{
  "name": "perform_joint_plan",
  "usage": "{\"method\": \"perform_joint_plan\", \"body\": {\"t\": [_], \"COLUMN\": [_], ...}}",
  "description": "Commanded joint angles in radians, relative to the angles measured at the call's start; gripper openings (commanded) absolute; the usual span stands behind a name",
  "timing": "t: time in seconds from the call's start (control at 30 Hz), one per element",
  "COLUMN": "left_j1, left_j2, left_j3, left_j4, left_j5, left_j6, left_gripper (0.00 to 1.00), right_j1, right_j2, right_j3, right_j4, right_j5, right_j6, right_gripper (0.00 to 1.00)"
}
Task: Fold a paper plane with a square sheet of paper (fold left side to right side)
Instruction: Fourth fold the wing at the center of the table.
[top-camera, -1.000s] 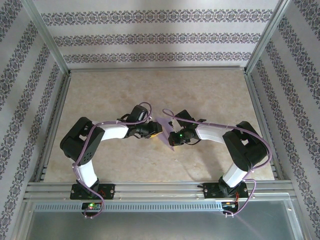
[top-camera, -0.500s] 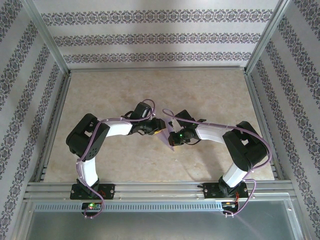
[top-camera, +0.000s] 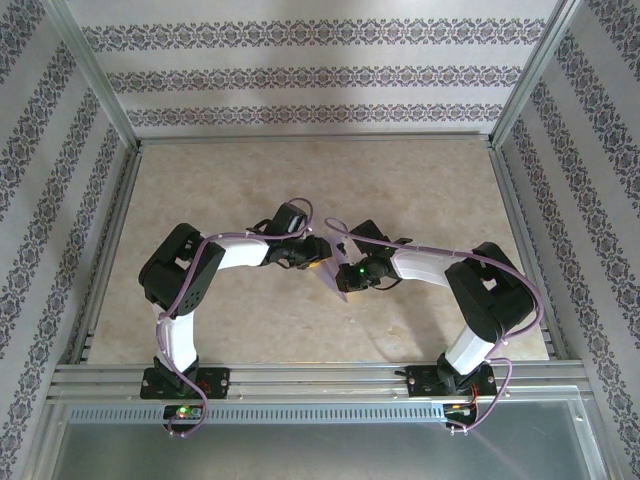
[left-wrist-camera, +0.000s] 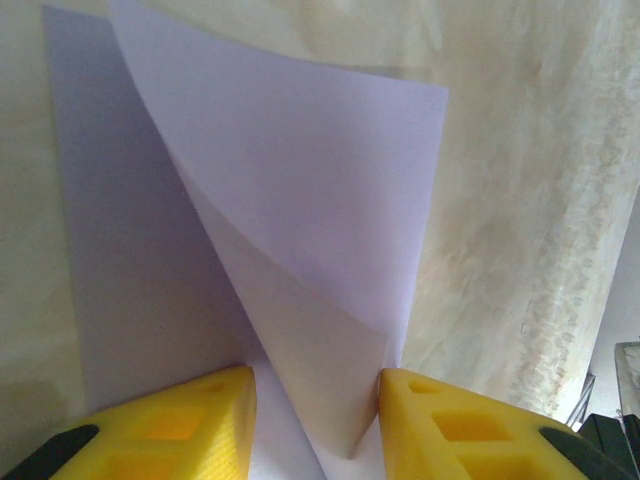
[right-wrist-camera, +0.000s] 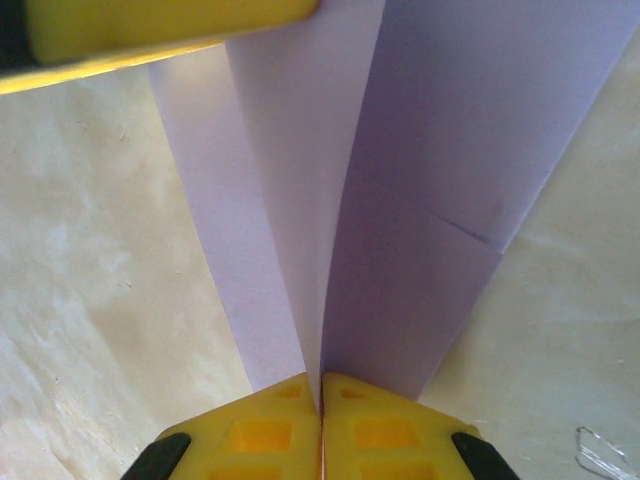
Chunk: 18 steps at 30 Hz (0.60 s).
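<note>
Centre of the table (top-camera: 200, 200): the sheet of paper (top-camera: 332, 272) rises partly off the surface between two grippers. The left gripper (top-camera: 314, 262) sits at its 9 o'clock, one finger on either side of a lifted flap. The right gripper (top-camera: 344, 278) sits at its 4 o'clock, pinched onto the sheet's edge. The arm bases stand on the near rail (top-camera: 320, 378), at the table's 7 and 5 o'clock.
</note>
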Motion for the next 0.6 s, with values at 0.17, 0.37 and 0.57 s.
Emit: {"method": "perform_joint_plan", "body": {"t": [0.17, 0.37, 0.57], "left_j1": [-0.013, -0.013, -0.013], "left_j2": [0.025, 0.026, 0.027], "left_j3": [0.016, 0.013, 0.013], "left_j4": [-0.053, -0.053, -0.053], "left_j5": [-0.040, -0.042, -0.042], "left_j6": [0.027, 0.026, 0.027], "left_gripper": [0.38, 0.38, 0.37], "right_j1": [-0.006, -0.011, -0.049], "right_j2": [0.002, -0.016, -0.062], "right_j3": [0.038, 0.052, 0.051], "right_j4": [-0.010, -0.003, -0.007], "right_j5": [-0.051, -0.080, -0.104], "right_j6": [0.009, 0.017, 0.030], "right_gripper": [0.15, 0.22, 0.30]}}
